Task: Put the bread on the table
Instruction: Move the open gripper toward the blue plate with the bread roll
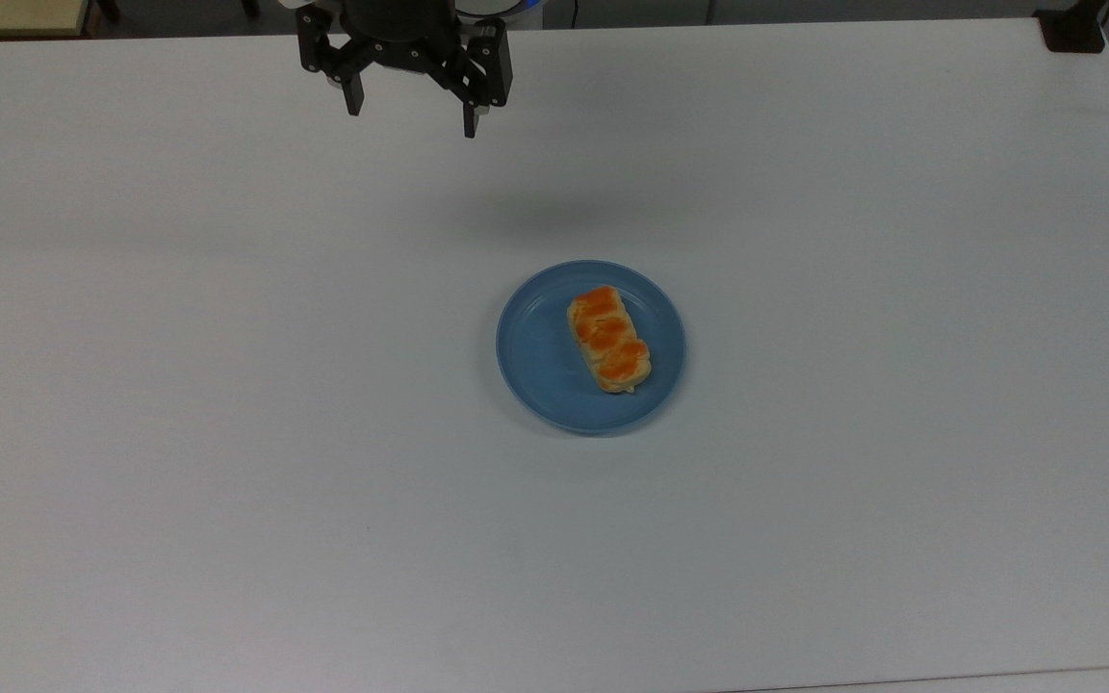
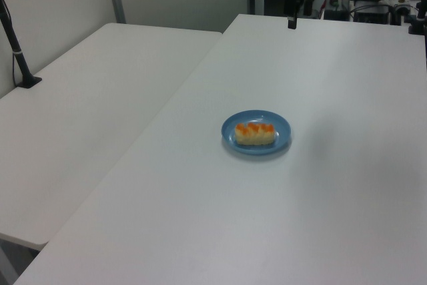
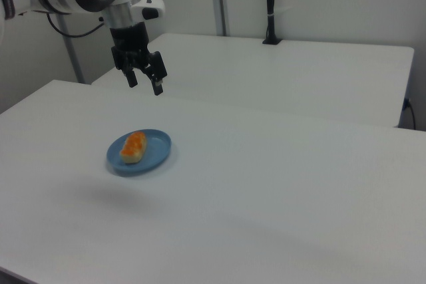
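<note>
End effector (image 1: 411, 120) hangs high, pointing down, fingers (image 3: 158, 88) spread apart, holding nothing.

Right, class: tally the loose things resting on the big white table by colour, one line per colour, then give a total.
Blue: 1, the round blue plate
Pale tan with orange patches: 1, the small oblong bread bun
Total: 2

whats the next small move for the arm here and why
Probably bring the gripper across and down toward the bread. The bread lies on the blue plate, not on the table, and the gripper hangs high above the table, well away from the plate, jaws open and empty, so nothing is grasped yet.
</note>
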{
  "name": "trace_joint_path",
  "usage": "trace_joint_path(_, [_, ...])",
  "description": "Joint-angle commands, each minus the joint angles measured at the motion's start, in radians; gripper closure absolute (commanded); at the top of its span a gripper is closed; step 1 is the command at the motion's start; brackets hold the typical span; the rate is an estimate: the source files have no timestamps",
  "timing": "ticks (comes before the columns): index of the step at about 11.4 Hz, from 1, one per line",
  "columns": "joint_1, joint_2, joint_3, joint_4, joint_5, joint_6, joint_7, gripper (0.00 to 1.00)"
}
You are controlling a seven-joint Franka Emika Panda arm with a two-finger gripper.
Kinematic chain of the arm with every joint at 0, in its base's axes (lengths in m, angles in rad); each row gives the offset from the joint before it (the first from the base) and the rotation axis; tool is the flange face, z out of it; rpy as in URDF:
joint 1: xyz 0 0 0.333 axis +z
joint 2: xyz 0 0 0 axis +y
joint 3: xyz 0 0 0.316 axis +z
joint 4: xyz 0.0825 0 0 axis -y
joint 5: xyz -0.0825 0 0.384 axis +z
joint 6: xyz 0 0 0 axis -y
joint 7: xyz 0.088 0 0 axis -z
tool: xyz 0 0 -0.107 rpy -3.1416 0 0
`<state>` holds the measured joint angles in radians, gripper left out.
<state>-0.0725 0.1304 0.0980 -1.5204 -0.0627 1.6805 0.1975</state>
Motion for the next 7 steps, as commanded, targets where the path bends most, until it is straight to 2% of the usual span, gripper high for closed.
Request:
trace_joint_path(1, [0.035, -0.009, -0.006, -0.017, -0.012, -0.047, -0.004, 0.0])
trace_joint_path(7, [0.037, -0.009, -0.006, -0.017, -0.012, -0.047, -0.01, 0.0])
